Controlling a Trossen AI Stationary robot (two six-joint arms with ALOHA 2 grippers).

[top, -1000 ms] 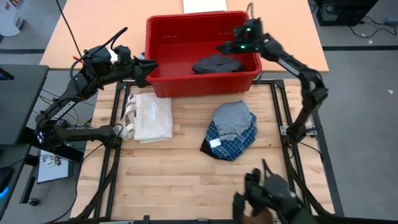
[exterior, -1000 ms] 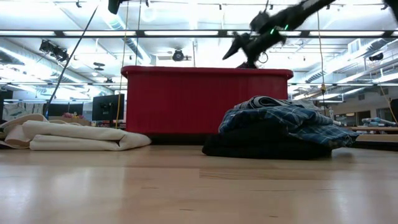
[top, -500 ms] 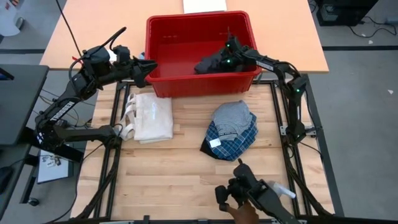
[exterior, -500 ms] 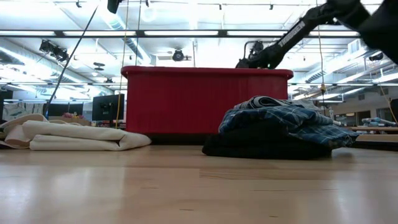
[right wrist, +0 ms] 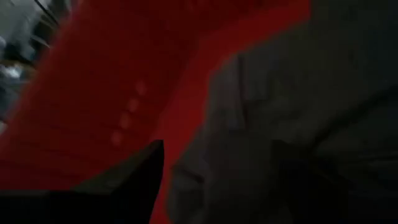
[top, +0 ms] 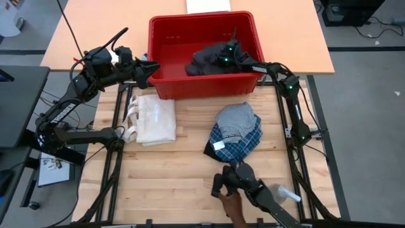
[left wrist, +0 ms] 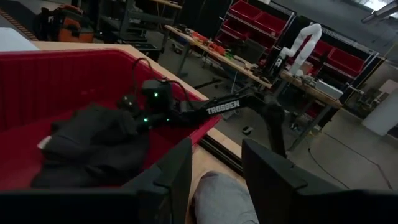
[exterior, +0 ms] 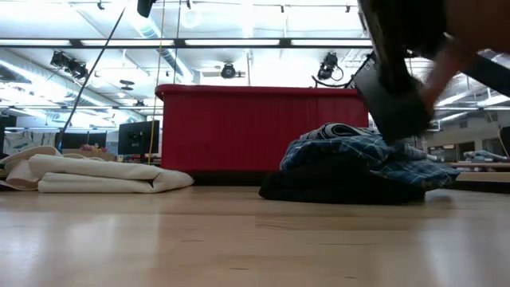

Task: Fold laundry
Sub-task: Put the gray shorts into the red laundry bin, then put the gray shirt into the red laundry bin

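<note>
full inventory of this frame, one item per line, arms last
red bin: 1, red, far end of the table.
black garment: 1, black, inside the red bin.
plaid garment: 1, blue-and-white plaid, table centre-right, in a pile.
grey garment: 1, grey, on top of the plaid garment.
cream cloth: 1, off-white, folded, left part of the table.
handheld device: 1, dark, held by a person's hand at the near edge.
left gripper: open, hovering by the bin's left wall.
right gripper: down in the bin at the black garment.
</note>
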